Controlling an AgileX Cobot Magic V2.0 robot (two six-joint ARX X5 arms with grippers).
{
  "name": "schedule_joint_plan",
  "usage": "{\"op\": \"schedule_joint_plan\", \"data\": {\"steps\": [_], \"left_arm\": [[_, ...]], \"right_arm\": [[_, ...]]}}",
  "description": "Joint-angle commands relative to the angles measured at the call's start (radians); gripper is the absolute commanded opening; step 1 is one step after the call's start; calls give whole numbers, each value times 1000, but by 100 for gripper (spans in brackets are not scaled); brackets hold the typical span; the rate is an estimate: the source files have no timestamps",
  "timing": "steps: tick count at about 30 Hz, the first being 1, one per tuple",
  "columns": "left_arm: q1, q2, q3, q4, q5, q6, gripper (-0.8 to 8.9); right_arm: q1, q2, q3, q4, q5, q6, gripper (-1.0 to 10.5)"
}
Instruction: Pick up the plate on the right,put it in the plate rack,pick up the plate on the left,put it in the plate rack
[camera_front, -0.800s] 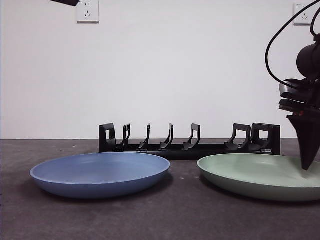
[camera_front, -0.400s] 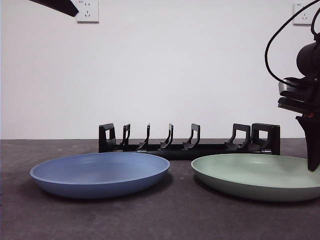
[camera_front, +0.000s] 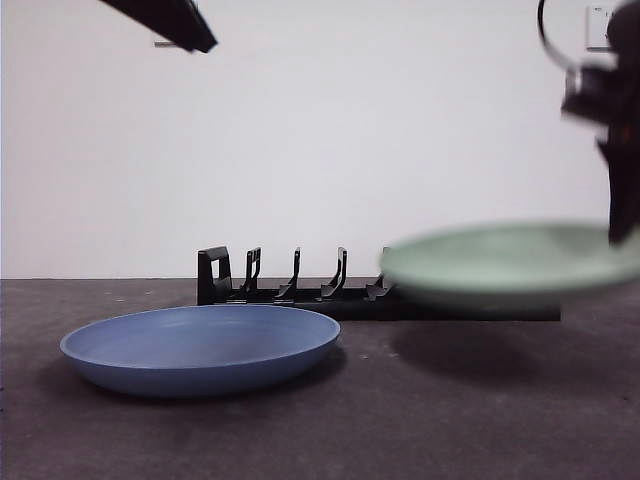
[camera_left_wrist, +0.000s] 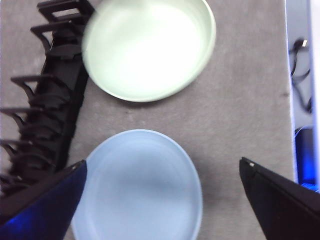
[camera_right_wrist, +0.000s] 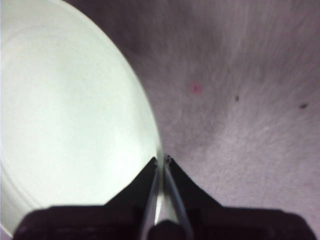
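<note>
Green plate (camera_front: 505, 262) is off the table (camera_front: 420, 420), roughly level, blurred, in front of the plate rack (camera_front: 290, 285). Right gripper (camera_right_wrist: 161, 161) pinches its rim at 3 o'clock. Blue plate (camera_front: 200, 348) lies at 9 o'clock. Left gripper (camera_left_wrist: 160, 200) hovers above, jaws wide.

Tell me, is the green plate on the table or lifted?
Lifted: the green plate hangs above the table, its shadow below, its rim pinched by the right gripper.

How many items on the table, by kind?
Plates: 2, a green plate lifted by the right hand and a blue plate on the table
Plate rack: 1
Total: 3
</note>
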Motion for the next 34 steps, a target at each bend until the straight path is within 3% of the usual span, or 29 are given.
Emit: {"op": "schedule_joint_plan", "data": {"steps": [1, 7, 12, 20, 26, 34], "left_arm": [[-46, 16, 0, 34, -52, 91, 711], [-141, 46, 0, 112, -205, 235, 711], [-193, 65, 0, 209, -311, 349, 711], [-225, 109, 0, 330, -367, 515, 711], [-251, 140, 0, 334, -366, 528, 707], [-264, 159, 0, 332, -367, 528, 337]], "right_arm": [[0, -47, 55, -50, -24, 3, -17], [2, -100, 198, -202, -41, -5, -17], [3, -105, 290, -304, -113, -16, -17], [89, -119, 312, -332, -124, -14, -17], [158, -119, 312, -313, -124, 8, -16], [179, -119, 312, -312, -128, 8, -16]]}}
